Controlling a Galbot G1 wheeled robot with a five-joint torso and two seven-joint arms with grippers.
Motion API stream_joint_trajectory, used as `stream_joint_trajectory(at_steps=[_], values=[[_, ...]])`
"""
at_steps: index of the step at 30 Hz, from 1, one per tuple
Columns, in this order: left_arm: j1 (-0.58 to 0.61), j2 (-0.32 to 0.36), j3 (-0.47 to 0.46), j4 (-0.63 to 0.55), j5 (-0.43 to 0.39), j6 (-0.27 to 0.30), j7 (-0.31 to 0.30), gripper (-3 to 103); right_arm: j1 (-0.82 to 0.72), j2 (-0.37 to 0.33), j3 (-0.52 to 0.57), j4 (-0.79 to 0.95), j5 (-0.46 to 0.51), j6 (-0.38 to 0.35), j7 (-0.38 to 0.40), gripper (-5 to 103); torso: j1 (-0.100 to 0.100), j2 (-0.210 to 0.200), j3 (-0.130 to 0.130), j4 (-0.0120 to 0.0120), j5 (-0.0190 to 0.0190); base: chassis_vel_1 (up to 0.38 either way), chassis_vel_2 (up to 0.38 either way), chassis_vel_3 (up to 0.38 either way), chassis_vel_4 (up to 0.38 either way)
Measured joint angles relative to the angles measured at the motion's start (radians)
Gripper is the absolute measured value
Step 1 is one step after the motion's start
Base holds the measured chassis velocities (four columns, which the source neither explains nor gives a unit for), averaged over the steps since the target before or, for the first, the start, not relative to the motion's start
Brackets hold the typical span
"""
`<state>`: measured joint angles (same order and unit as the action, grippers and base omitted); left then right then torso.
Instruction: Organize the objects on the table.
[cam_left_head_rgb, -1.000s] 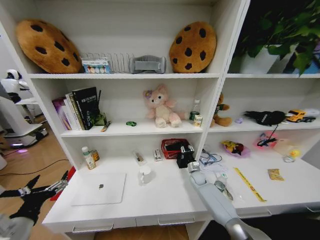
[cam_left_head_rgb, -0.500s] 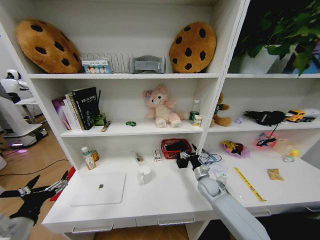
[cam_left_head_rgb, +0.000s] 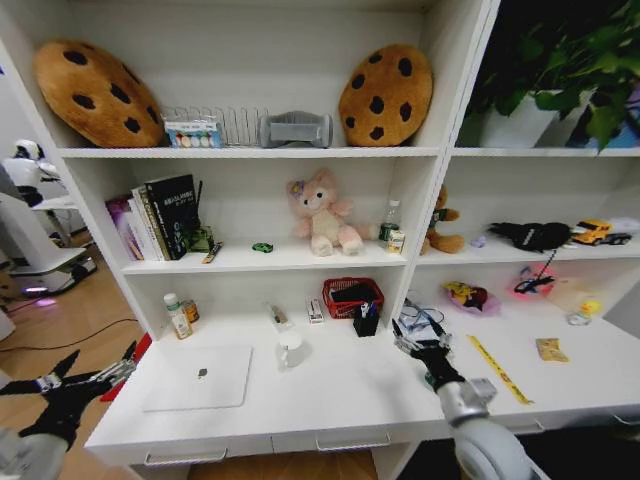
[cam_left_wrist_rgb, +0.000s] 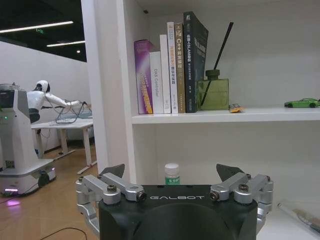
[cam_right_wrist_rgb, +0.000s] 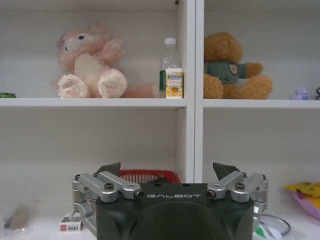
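Observation:
The black pen cup (cam_left_head_rgb: 366, 322) stands upright on the white table (cam_left_head_rgb: 330, 395), just in front of a red basket (cam_left_head_rgb: 350, 295). My right gripper (cam_left_head_rgb: 424, 350) (cam_right_wrist_rgb: 167, 170) hovers open and empty over the table, apart from the cup and nearer the front edge. A thin silver laptop (cam_left_head_rgb: 197, 377) lies closed at the table's left. Off that left end, my left gripper (cam_left_head_rgb: 95, 373) (cam_left_wrist_rgb: 171, 171) hangs open above table height. A tiny green toy car (cam_left_head_rgb: 262, 247) (cam_left_wrist_rgb: 301, 102) sits on the middle shelf. A small white-capped bottle (cam_left_head_rgb: 176, 315) (cam_left_wrist_rgb: 172, 173) stands at the back left.
A white cup (cam_left_head_rgb: 290, 350) stands right of the laptop, and a bagged pen (cam_left_head_rgb: 277, 315) lies behind it. A yellow strip (cam_left_head_rgb: 498, 368) and small items lie on the right desk. Books (cam_left_head_rgb: 160, 215), plush toys (cam_left_head_rgb: 322, 212) and a drink bottle (cam_right_wrist_rgb: 171, 70) fill the shelf.
My right gripper has let go of the black pen cup by the red basket and pulled back toward the table's front. The left arm has not moved.

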<state>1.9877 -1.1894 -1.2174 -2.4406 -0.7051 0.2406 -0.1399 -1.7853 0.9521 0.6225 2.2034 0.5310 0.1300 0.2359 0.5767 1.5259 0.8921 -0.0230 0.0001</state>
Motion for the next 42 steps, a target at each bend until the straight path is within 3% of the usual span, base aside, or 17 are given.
stream_joint_trajectory(at_steps=[7,14,25,31,33,42], values=[[0.000,0.000,0.000,0.000,0.000,0.000,0.000,100,-0.096,0.057,0.054,0.010,-0.009,0.047,-0.074,100,0.000,0.000,0.000,0.0002,0.0000,0.000,0.000,0.000,0.000],[0.000,0.000,0.000,0.000,0.000,0.000,0.000,100,-0.050,0.065,0.057,-0.010,0.044,0.053,-0.069,100,0.000,0.000,0.000,0.0005,-0.0002,-0.016,-0.012,0.017,0.017],[0.000,0.000,0.000,0.000,0.000,0.000,0.000,100,-0.016,0.075,0.033,-0.057,0.044,0.057,-0.062,100,0.000,0.000,0.000,0.0004,-0.0007,-0.146,-0.148,0.143,0.143],[0.000,0.000,0.000,0.000,0.000,0.000,0.000,100,0.025,0.071,-0.035,-0.099,-0.008,0.072,-0.063,100,0.000,0.000,0.000,0.0002,0.0013,-0.178,-0.203,0.199,0.191],[0.000,0.000,0.000,0.000,0.000,0.000,0.000,100,0.035,0.068,-0.056,-0.110,-0.027,0.053,-0.068,100,0.000,0.000,0.000,0.0002,-0.0004,-0.052,-0.117,0.083,0.029],[0.000,0.000,0.000,0.000,0.000,0.000,0.000,100,0.084,0.065,-0.154,-0.167,-0.122,0.001,-0.059,100,0.000,0.000,0.000,0.0004,-0.0002,0.024,0.024,-0.021,-0.020]])
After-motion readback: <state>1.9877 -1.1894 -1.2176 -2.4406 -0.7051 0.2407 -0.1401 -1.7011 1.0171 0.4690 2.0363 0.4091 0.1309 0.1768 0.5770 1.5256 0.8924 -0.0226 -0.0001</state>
